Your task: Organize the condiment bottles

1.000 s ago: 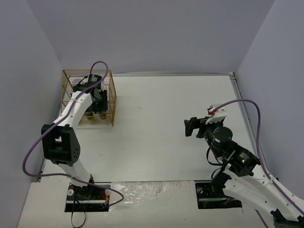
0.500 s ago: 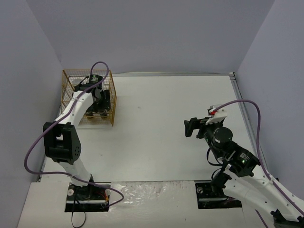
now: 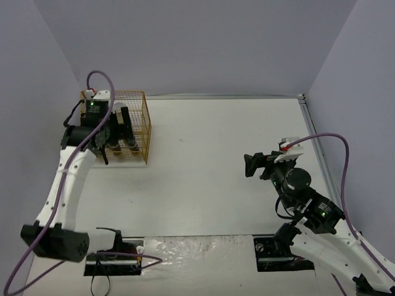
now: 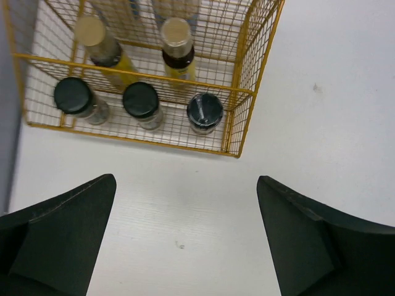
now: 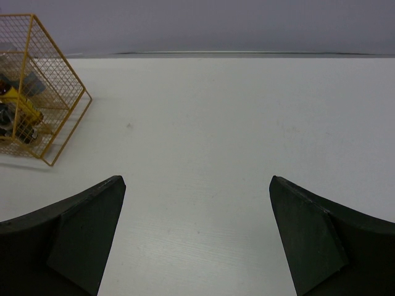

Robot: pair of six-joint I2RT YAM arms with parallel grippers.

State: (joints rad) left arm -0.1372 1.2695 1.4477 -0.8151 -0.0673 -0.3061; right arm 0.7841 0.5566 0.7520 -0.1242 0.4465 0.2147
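Yellow wire forms the basket (image 4: pixel 247 117) in which three black-lidded jars (image 4: pixel 141 100) stand in the near row, with two yellow bottles (image 4: pixel 177 52) behind them. The left fingers (image 4: pixel 68 234) are spread apart and empty above the counter (image 3: pixel 216 160), just on the basket's near side (nothing is touched). A second earlier that arm was reached into the basket; it has since been drawn out. The right fingers (image 5: pixel 80 228) are likewise parted, well apart from the basket. The white counter is enclosed by plain grey-lilac walls (image 3: pixel 203 43).
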